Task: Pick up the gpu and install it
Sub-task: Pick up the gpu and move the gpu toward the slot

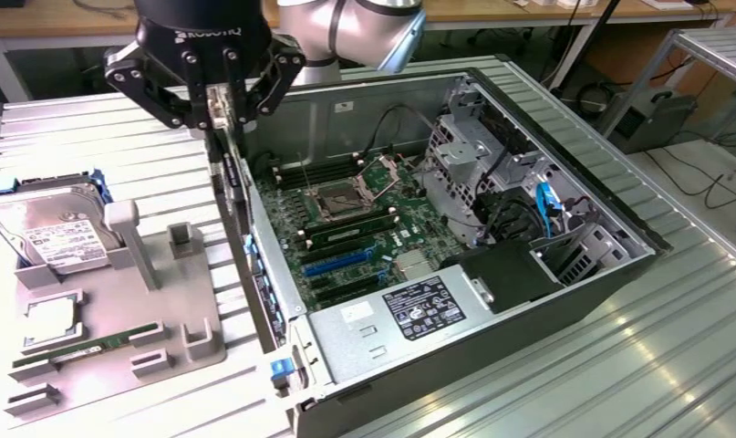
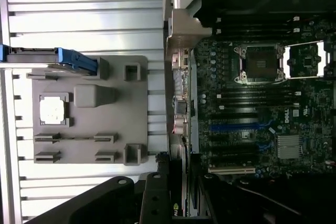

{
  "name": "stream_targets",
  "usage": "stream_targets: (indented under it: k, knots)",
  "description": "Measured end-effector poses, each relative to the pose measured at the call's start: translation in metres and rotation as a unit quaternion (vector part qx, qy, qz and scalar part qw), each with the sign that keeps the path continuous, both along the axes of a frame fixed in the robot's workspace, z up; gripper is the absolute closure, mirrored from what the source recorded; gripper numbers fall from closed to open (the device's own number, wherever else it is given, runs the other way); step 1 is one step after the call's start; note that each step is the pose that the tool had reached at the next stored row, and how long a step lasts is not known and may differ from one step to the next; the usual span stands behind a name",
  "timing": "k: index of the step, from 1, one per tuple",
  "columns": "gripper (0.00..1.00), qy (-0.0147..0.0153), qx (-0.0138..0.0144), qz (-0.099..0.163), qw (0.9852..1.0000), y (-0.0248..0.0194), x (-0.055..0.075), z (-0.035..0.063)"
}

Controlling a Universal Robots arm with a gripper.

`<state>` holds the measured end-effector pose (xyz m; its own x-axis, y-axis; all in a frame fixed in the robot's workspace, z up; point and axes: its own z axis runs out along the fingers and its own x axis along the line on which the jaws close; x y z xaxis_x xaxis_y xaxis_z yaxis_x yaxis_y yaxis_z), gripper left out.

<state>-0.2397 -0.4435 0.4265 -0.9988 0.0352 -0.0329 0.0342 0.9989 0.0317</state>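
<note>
The robot's fingers (image 1: 160,96) were partly closed, clamping the top edge of the gpu (image 1: 236,214), a thin black card hanging edge-on. The card hung at the open computer case (image 1: 563,301), along its wall on the exterior view's left. It was between the motherboard (image 1: 343,219) and a grey parts tray (image 1: 160,310) on the metal tabletop (image 1: 586,383).

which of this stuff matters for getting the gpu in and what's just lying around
For the job:
- thin black gpu card, gripped in the black claw
- open grey computer case with its green motherboard

Lying about:
- silver hard drive with white label
- slim green RAM stick
- square silver processor chip
- grey parts tray
</note>
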Motion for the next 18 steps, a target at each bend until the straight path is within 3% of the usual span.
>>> stream_targets:
  k: [10, 18]
  knots:
    - [0.74, 0.0004, 0.0000, 0.000, 1.0000, -0.0048, 0.038, -0.0009]
    - [0.74, 0.0004, 0.0000, 0.000, 1.0000, -0.0061, 0.074, -0.0119]
